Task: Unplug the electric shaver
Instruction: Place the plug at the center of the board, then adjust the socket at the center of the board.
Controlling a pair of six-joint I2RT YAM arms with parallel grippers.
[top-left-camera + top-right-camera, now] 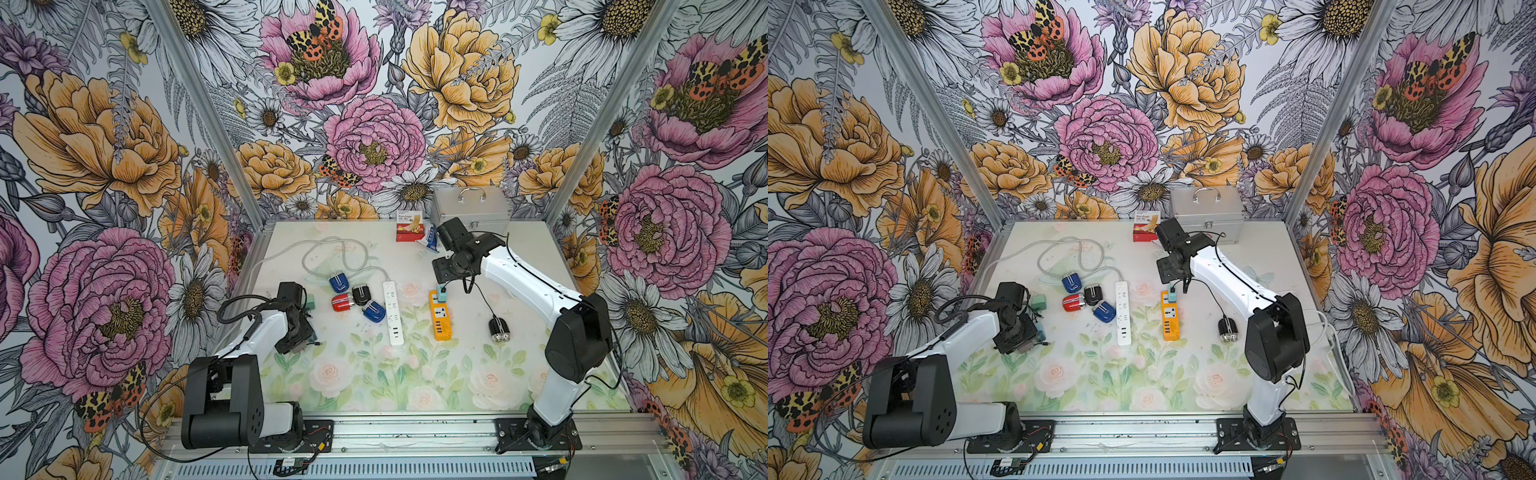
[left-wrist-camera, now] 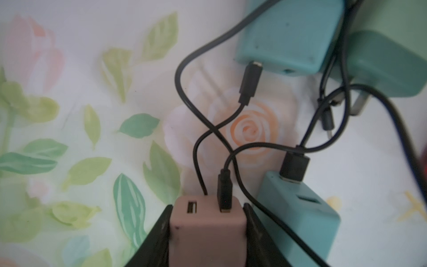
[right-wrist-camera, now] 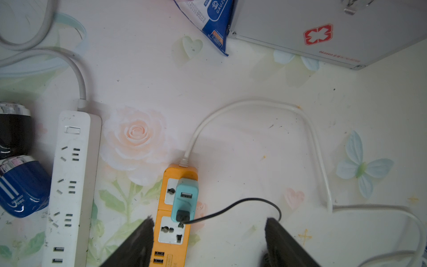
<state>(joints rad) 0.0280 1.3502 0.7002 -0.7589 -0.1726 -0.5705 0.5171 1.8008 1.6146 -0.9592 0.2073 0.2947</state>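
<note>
Right gripper (image 3: 209, 220), the nearer, was wide open and empty. Teal adapter (image 3: 185, 196) sat just ahead, off-centre between its jaws. Left gripper (image 2: 208, 207) clamped a pink adapter (image 2: 203, 233).

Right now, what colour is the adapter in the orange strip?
Teal adapter, best seen in the right wrist view.

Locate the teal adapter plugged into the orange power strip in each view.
Top view: teal adapter right of centre, at the far end of the orange power strip.
Top view: same spot, nearer centre.
Left wrist: not in it; other adapters there.
Right wrist: lower centre.
Shared landmark: the orange power strip, absent from left wrist.
</note>
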